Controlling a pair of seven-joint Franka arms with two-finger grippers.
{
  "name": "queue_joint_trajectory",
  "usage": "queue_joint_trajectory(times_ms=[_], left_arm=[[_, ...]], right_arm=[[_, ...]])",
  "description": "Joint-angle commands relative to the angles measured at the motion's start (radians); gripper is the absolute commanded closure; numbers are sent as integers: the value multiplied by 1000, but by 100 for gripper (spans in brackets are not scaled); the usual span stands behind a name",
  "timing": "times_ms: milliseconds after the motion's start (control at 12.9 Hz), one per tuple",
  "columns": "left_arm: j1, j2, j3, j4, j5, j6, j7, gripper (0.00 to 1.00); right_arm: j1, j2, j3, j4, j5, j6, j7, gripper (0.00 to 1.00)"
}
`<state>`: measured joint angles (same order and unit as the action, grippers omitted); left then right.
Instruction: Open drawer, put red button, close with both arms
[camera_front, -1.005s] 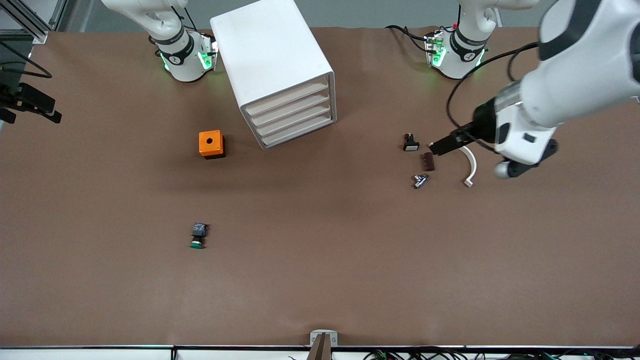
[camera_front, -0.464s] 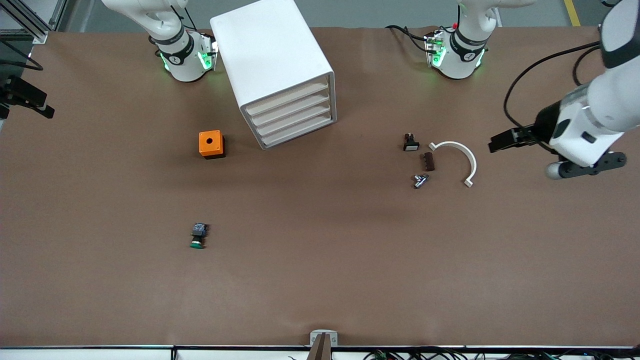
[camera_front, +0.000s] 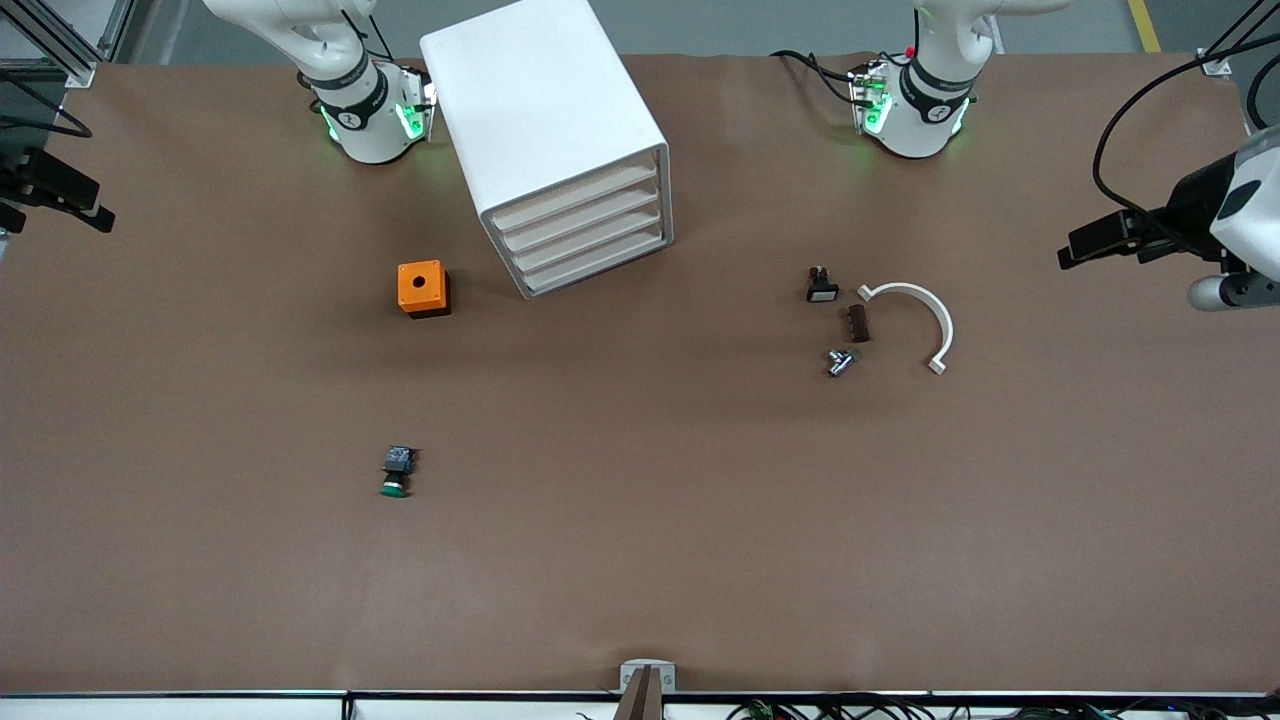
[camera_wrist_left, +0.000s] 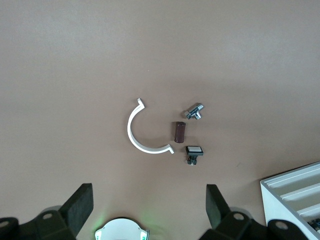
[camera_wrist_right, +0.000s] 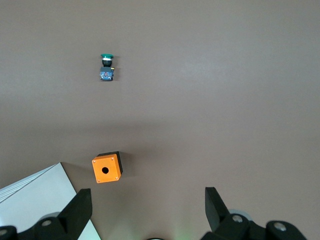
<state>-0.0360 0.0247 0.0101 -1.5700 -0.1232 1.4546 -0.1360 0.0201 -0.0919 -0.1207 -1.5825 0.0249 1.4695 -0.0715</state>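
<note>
The red button does not show in any view. The white drawer cabinet (camera_front: 545, 120) stands between the two bases, and all its drawers (camera_front: 585, 235) are shut. My left gripper (camera_front: 1080, 243) is open and empty, up over the left arm's end of the table, apart from the small parts; its fingers (camera_wrist_left: 82, 202) show wide apart in the left wrist view. My right gripper (camera_front: 60, 195) is open and empty at the right arm's end of the table; its fingers (camera_wrist_right: 80, 207) show wide apart above the orange box (camera_wrist_right: 106, 168).
The orange box with a hole (camera_front: 422, 288) sits beside the cabinet. A green-capped switch (camera_front: 397, 472) lies nearer the front camera. A white curved piece (camera_front: 925, 305), a brown block (camera_front: 857, 323), a metal fitting (camera_front: 840, 361) and a black switch (camera_front: 821, 286) lie together.
My left arm has swung away from the small parts toward its end of the table, uncovering the white curved piece. My right gripper has shifted slightly at the view's edge.
</note>
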Motion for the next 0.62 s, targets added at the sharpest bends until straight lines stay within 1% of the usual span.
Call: queue_joint_trajectory(times_ms=[0,155,387,541], left_arm=[[-2,-78,-5,-100,36,72,22,0],[-1,-83,-9,-101,42,90,22,0],[-1,-81,-13,-91,88,102,22,0],[1,-80,-12,-62,89,104,22,0]], right_arm=[[-14,-31,7,-31,15,14,-16,0],[-14,-31,7,-31,15,15,-16,0],[-12,-31,9,-31,15,25,-16,0],[-11,-31,9,-31,15,25,-18,0]])
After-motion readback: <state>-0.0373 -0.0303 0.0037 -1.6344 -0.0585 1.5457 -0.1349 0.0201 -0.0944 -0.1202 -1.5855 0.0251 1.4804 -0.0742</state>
